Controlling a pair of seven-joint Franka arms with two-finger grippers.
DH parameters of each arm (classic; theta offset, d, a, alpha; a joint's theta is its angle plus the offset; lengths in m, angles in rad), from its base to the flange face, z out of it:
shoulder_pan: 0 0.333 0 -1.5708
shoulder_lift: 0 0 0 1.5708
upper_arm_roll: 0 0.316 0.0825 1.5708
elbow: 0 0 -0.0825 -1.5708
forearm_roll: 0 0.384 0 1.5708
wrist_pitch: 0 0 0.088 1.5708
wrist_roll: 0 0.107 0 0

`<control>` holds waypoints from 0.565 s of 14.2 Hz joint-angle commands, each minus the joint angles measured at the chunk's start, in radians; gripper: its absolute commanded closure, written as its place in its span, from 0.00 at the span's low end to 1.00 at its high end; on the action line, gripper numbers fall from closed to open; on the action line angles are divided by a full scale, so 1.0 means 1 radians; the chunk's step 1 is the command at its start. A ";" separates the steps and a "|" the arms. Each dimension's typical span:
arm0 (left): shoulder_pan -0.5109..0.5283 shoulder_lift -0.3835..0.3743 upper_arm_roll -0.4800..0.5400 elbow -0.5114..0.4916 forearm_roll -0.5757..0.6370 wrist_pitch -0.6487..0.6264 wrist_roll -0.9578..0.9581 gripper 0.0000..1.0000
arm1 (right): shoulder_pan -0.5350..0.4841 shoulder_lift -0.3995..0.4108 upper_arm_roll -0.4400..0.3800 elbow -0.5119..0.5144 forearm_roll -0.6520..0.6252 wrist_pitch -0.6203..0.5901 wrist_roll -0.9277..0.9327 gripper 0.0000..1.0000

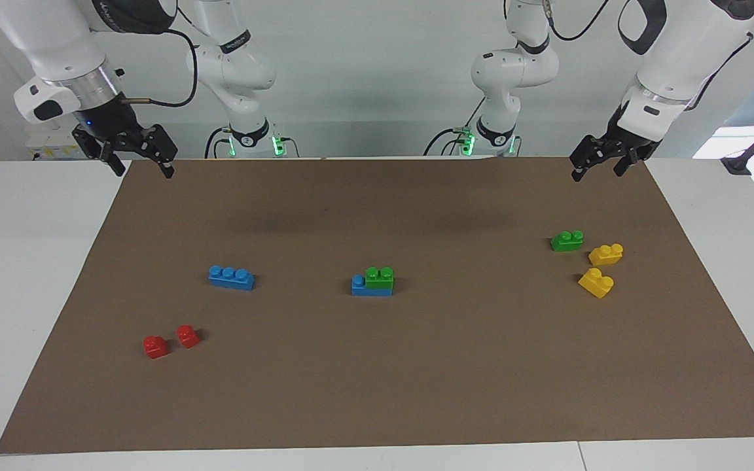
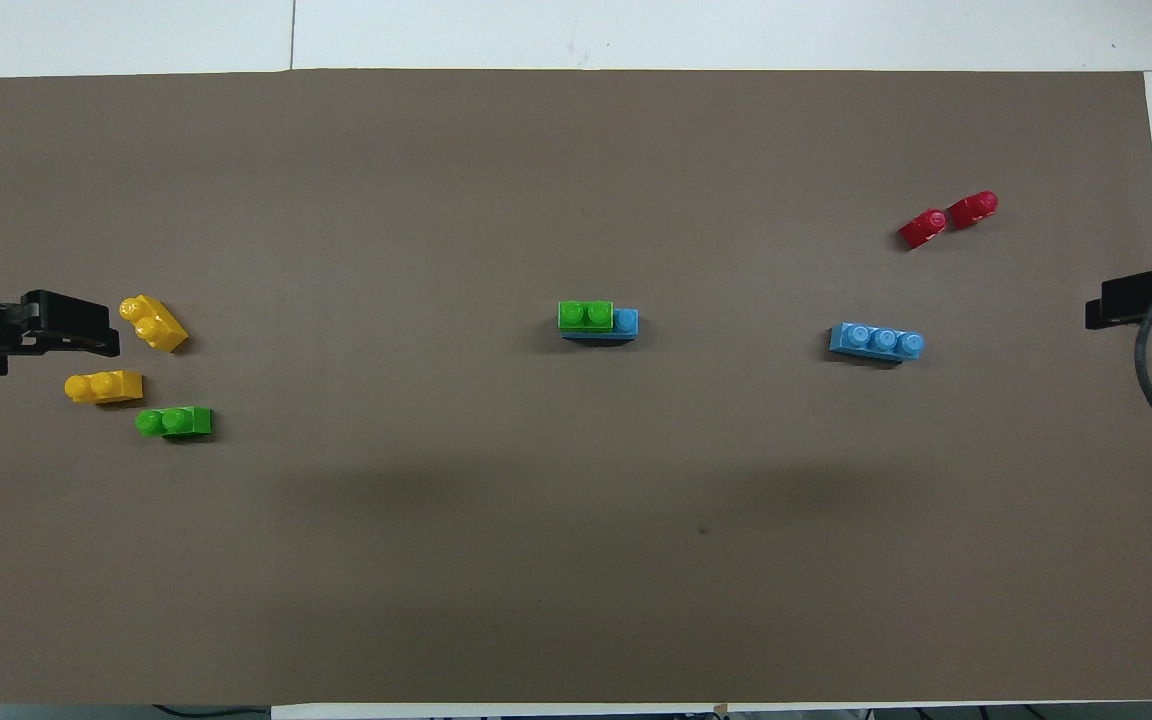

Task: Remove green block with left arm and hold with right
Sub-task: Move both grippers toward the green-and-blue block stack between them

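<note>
We see the green block (image 1: 379, 277) stacked on a blue brick (image 1: 370, 286) mid-desk (image 1: 416, 392). Its green twin (image 1: 567, 241) lies beside two yellow bricks (image 1: 606, 254) toward the left arm's end. The left claw (image 1: 603, 167) hangs spread and empty over the middle of that end; the right claw (image 1: 141, 163), also spread, hangs over the other.

Robotics lab: two white arms (image 1: 508, 72) at a table (image 1: 23, 261).

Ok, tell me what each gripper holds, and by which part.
Nothing. The left gripper and right gripper hang open and empty above the mat's ends.
</note>
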 commanded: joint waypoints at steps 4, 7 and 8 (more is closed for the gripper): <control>0.003 0.002 -0.002 0.015 -0.018 -0.013 0.009 0.00 | 0.041 -0.017 0.008 -0.020 -0.011 0.013 0.039 0.00; 0.003 0.001 -0.002 0.014 -0.018 -0.013 0.009 0.00 | 0.043 -0.017 0.013 -0.018 -0.013 0.019 0.100 0.00; 0.001 0.001 -0.004 0.014 -0.018 -0.015 0.006 0.00 | 0.070 -0.015 0.014 -0.018 -0.020 0.022 0.170 0.00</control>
